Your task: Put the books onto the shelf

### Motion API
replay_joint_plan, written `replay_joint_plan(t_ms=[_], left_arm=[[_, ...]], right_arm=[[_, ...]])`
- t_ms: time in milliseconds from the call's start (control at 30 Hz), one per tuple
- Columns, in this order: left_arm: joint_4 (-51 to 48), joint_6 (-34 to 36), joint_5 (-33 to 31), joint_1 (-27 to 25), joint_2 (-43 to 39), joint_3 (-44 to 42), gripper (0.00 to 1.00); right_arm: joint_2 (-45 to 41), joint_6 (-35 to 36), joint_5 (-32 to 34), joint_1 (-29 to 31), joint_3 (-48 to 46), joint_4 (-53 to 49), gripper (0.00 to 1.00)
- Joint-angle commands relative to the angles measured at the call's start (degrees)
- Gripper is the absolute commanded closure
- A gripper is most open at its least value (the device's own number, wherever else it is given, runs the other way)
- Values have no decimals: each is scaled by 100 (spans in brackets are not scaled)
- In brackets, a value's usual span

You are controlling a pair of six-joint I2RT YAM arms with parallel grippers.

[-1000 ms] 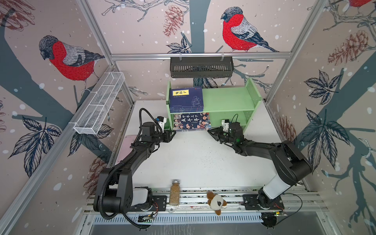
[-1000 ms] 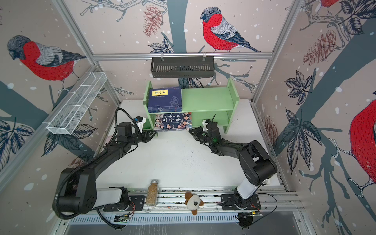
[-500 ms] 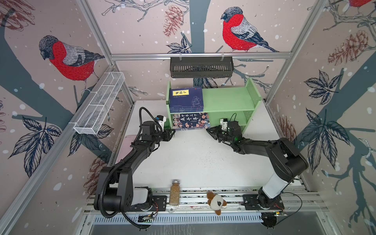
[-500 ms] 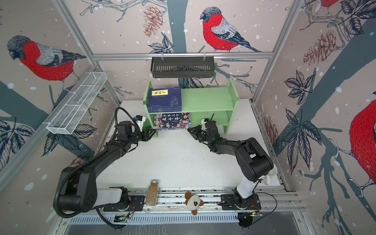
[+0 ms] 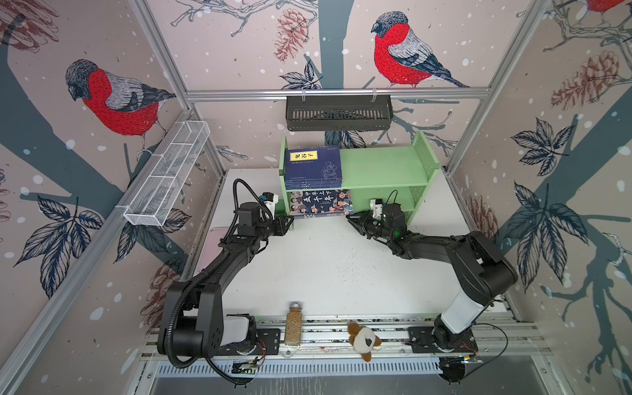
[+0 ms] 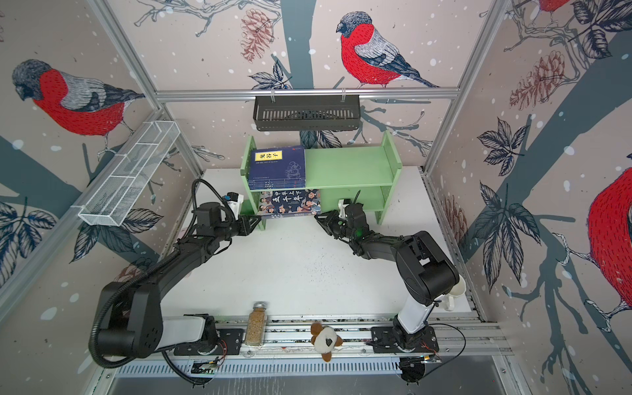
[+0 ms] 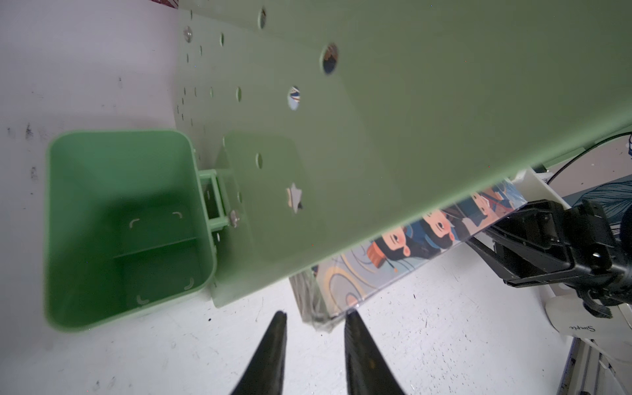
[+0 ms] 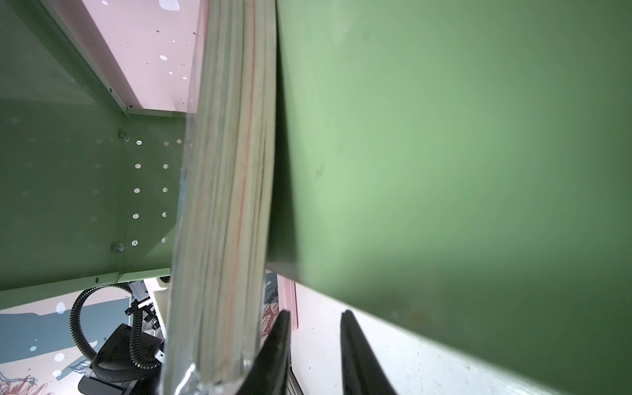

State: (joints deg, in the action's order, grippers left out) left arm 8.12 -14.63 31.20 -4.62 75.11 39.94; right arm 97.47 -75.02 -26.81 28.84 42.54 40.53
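On the left, the left gripper point(image 5: 289, 222) is hovering low over the tabletop point(image 5: 325, 263), just in front of the shelf point(image 5: 379, 167), near its left side panel and small green cup point(image 7: 119, 222). In the left wrist view its jaws are standing apart with nothing between them. The plastic-wrapped near corner of the cartoon book point(image 5: 321, 203) is sitting just past one fingertip, touching it or nearly so.

The task is looking almost finished. The navy books point(image 5: 313, 167) are lying stacked flat at the left end of the upper board. The cartoon book is lying flat in the lower tier below them, and no book is showing loose on the tabletop in either top view. What seems to be left is seating the cartoon book, since its front strip is sticking out past the shelf's front edge.

On the right, the right gripper point(image 5: 353, 219) is pointing at the book's right front corner. In the right wrist view its jaws are also standing apart, with bare tabletop showing through the gap. The book's page edge is lying against the outer side of one finger, not between the two, so neither gripper is holding it.
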Motion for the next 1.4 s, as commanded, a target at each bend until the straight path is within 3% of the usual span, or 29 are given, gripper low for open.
replay_joint_plan(t_ms=[0,133,600,1067,1367], left_arm=[[-68,170,-129,5,-172,22,68],[-325,435,-173,9,-388,-28,64],[-178,674,-184,4,-285,-162,66],[150,393,-306,3,-76,-118,67],[290,452,-332,5,-54,-200,66]], right_arm=[[-112,61,-147,34,-22,239,66],[-184,182,-170,52,-66,47,63],[-22,243,-268,69,18,-142,63],[-349,1446,742,95,521,-2547,61],[-537,1708,946,232,595,-2935,63]])
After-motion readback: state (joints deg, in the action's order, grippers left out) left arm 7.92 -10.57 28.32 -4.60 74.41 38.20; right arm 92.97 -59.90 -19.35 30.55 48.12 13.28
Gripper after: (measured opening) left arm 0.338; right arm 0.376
